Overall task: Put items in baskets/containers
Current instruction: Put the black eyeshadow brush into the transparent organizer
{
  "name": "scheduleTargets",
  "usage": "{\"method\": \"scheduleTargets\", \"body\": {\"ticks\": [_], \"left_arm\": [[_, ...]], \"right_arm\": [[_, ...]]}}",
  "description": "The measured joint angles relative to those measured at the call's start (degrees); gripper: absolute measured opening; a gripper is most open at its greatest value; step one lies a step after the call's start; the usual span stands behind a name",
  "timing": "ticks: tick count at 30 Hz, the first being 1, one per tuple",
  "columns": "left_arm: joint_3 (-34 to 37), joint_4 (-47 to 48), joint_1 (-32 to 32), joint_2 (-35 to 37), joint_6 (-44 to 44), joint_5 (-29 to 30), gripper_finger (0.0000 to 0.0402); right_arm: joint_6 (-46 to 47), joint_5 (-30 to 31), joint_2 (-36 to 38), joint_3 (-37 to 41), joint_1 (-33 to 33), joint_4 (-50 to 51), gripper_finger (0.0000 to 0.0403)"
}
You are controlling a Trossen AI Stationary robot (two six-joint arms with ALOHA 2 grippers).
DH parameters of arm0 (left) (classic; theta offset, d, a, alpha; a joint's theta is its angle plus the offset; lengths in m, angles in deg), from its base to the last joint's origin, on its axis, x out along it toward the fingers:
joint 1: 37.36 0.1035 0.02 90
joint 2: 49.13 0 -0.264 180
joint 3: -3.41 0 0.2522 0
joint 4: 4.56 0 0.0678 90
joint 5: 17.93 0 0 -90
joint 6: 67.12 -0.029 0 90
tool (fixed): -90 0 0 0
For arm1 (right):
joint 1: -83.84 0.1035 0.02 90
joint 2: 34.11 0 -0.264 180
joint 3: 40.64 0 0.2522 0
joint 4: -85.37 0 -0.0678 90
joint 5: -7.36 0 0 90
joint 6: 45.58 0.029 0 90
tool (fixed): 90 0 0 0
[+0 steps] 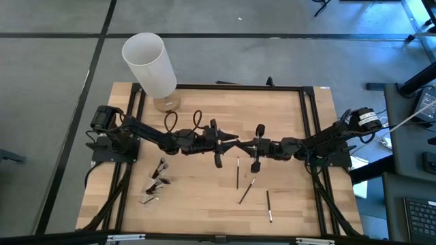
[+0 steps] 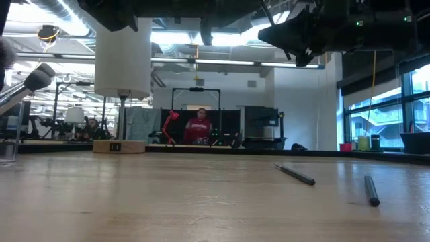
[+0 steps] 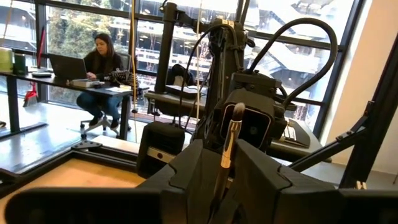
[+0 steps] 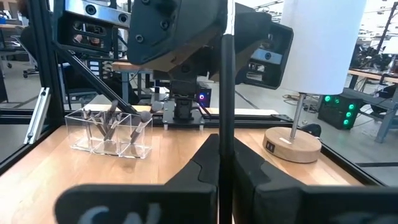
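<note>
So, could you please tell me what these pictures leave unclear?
- Brush between the two tools: high view, the tools cover it, so which one grips it is unclear.
- Clear container: brush count unreadable in the high view, too small.
- Loose brushes: bristle ends too small in the high view.

The high view looked straight down on the whole table (image 1: 204,204); the low view sat at tabletop level, facing the room. Each wrist camera faced the other arm — only the right one showed the white cylinder (image 1: 150,64).

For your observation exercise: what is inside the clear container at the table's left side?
Several makeup brushes stand tilted in the clear container, bristle ends up. How many exactly cannot be told, since they overlap.
</note>
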Motion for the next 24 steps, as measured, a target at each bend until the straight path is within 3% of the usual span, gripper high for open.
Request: {"method": "scheduleTargets", "body": {"ticks": [10, 14, 19, 24], "left_arm": [[0.0, 0.3, 0.2, 0.0, -0.8, -0.2, 0.0017], [0.0, 0.5, 0.2, 0.0, -0.9, -0.1, 0.0011], [0.0, 3.3, 0.2, 0.2, -1.0, 0.4, 0.0024], [0.0, 16.3, -1.1, 2.6, -2.9, 2.8, 0.0016]], "right_arm": [[0.3, 0.3, 0.0, 0.0, 0.0, 0.0, 0.0017], [0.5, 0.2, 0.0, 0.0, -0.1, 0.8, 0.0020], [1.3, 2.1, 0.0, 0.0, -0.1, 2.7, 0.0053], [3.8, 2.7, 0.6, 0.0, -0.1, 4.6, 0.0102]]}}
